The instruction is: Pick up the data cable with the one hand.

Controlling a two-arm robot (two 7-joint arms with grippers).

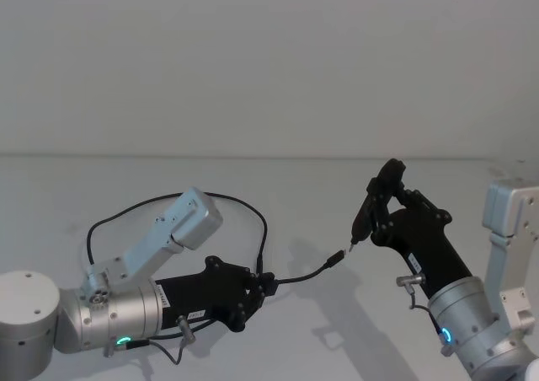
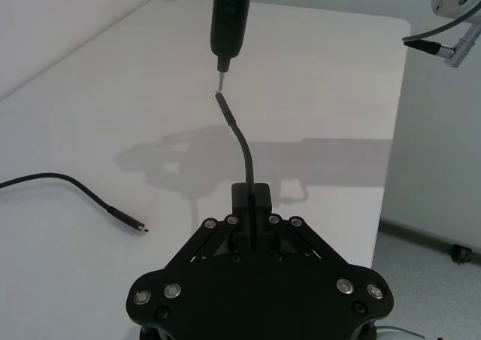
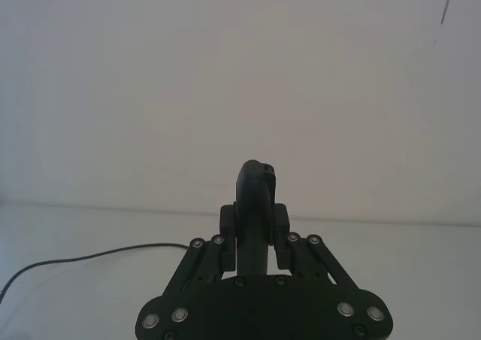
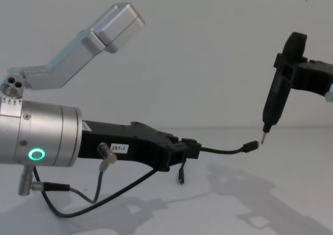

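Note:
My left gripper (image 1: 268, 284) is shut on the data cable (image 1: 307, 273), a thin black cord, just behind one plug. That short free end arches out from the fingers (image 2: 252, 197), and its plug (image 4: 252, 145) almost touches the metal tip of a black pen-shaped tool (image 4: 273, 107). My right gripper (image 4: 291, 71) is shut on that tool and holds it tip down. The rest of the cable loops back over the table (image 1: 253, 212) behind my left arm. Its other plug (image 2: 139, 226) lies on the white surface.
The white table (image 2: 316, 77) ends at an edge (image 2: 385, 189) on one side, with floor beyond. A grey lead with a metal connector (image 2: 443, 48) hangs from the right arm. A plain white wall stands behind.

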